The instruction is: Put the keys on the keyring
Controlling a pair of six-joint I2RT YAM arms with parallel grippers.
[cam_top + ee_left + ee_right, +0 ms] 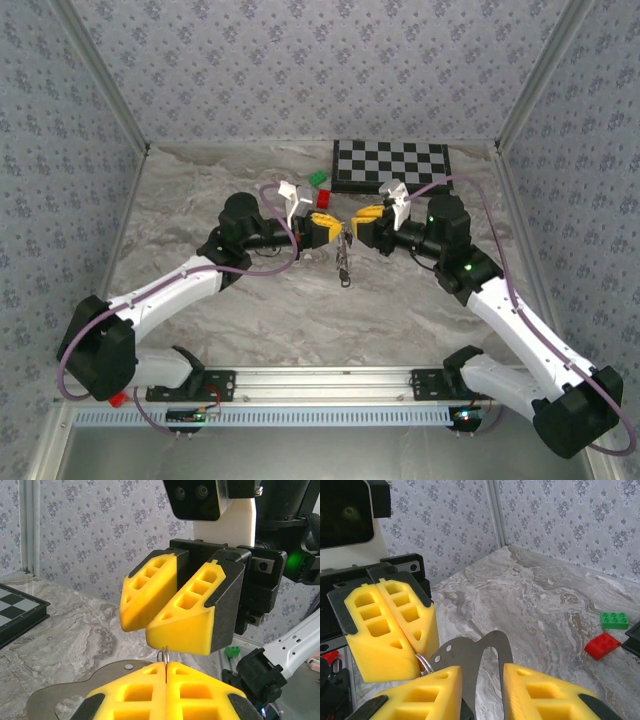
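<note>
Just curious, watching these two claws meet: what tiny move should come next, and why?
Probably a slight sideways shift of the right gripper. The left gripper is shut on the keyring, poking out at its tip. The right jaws stand apart, yet the ring sits by one finger, not in the gap. Lining them up would let it take hold.

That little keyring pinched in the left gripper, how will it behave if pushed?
Likely stiff but slippery: the keyring is thin bare wire. It may pivot or slide, since the left gripper pinches only one edge. Probably light: far smaller than the pads.
</note>
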